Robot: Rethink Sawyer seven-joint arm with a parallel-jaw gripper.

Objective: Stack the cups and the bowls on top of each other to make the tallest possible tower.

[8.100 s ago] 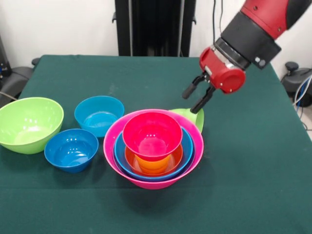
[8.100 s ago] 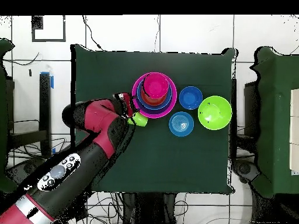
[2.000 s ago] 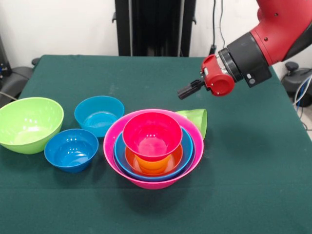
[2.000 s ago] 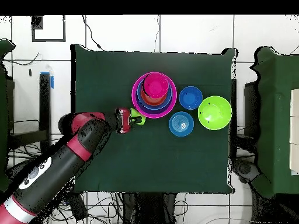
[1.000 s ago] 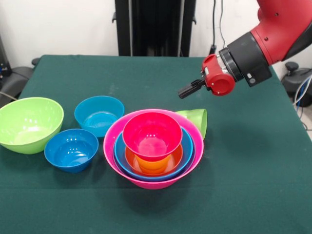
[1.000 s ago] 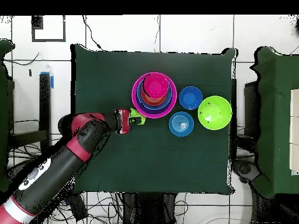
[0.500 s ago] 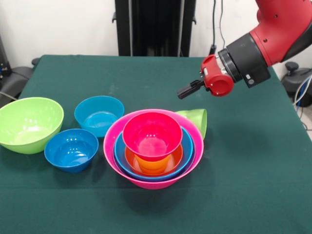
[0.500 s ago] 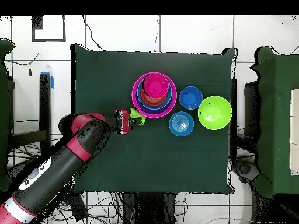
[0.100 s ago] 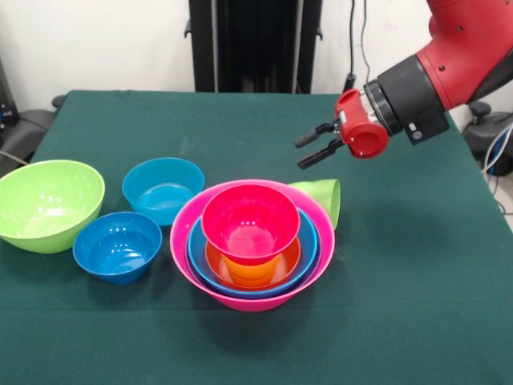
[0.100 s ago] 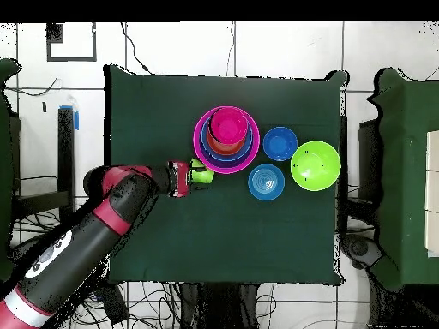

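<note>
You've got a green-clothed table [image 9: 417, 273]. On it: big pink bowl [image 9: 309, 274]. Left of that bowl, a dark blue bowl [image 9: 117, 245], a sky blue bowl [image 9: 163, 188], a large lime bowl [image 9: 48, 204]. Lime cup [image 9: 321, 196] lies tipped, touching the pink bowl's far-right rim.

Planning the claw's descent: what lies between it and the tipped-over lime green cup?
Nothing. In the front view the open claw hangs above the lime green cup, which lies on its side against the big pink bowl; only bare green tablecloth shows behind the gap.
</note>
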